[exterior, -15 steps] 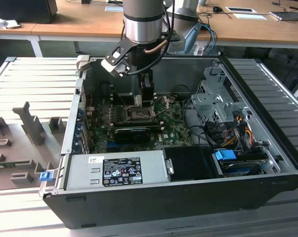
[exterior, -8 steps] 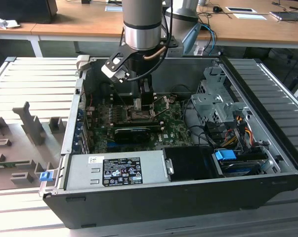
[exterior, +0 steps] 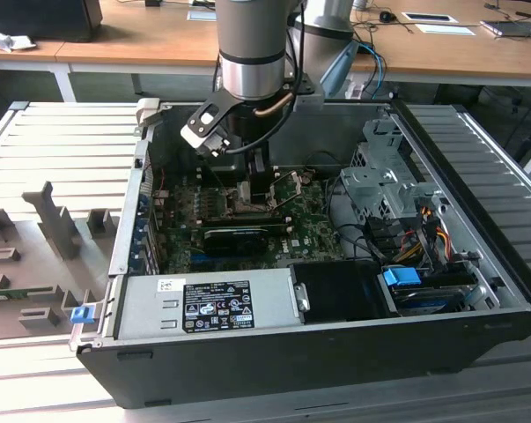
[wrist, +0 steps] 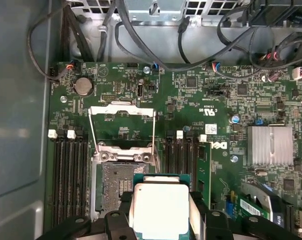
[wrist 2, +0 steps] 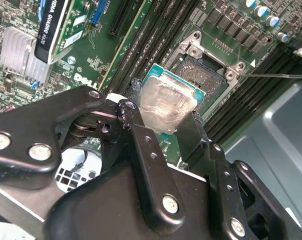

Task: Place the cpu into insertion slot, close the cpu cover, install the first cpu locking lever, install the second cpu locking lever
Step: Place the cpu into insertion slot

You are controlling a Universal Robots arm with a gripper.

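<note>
My gripper (wrist 2: pixel 166 114) is shut on the cpu (wrist 2: pixel 168 102), a pale silver square chip on a teal-edged base, pinched by two opposite edges between the black fingers (wrist 2: pixel 140 135). The cpu (wrist: pixel 160 207) hangs a little above and partly off to one side of the insertion slot (wrist: pixel 119 182), a black socket with a silver rim whose contact field lies bare. The insertion slot (wrist 2: pixel 203 70) shows just past the chip. The cpu cover (wrist: pixel 121 111), a thin metal frame, stands swung open beyond the slot, with two thin wire levers (wrist: pixel 93 135) raised beside it. In the exterior view my gripper (exterior: pixel 252 189) reaches down into the case.
The green motherboard (wrist: pixel 211 100) lies in an open black computer case (exterior: pixel 247 352). Black memory slots (wrist: pixel 70 175) flank the socket. A long black graphics card (exterior: pixel 243 238) and a finned silver heatsink (wrist: pixel 270 145) sit nearby. Cables (wrist: pixel 140 30) and a drive cage (exterior: pixel 379 185) crowd one end.
</note>
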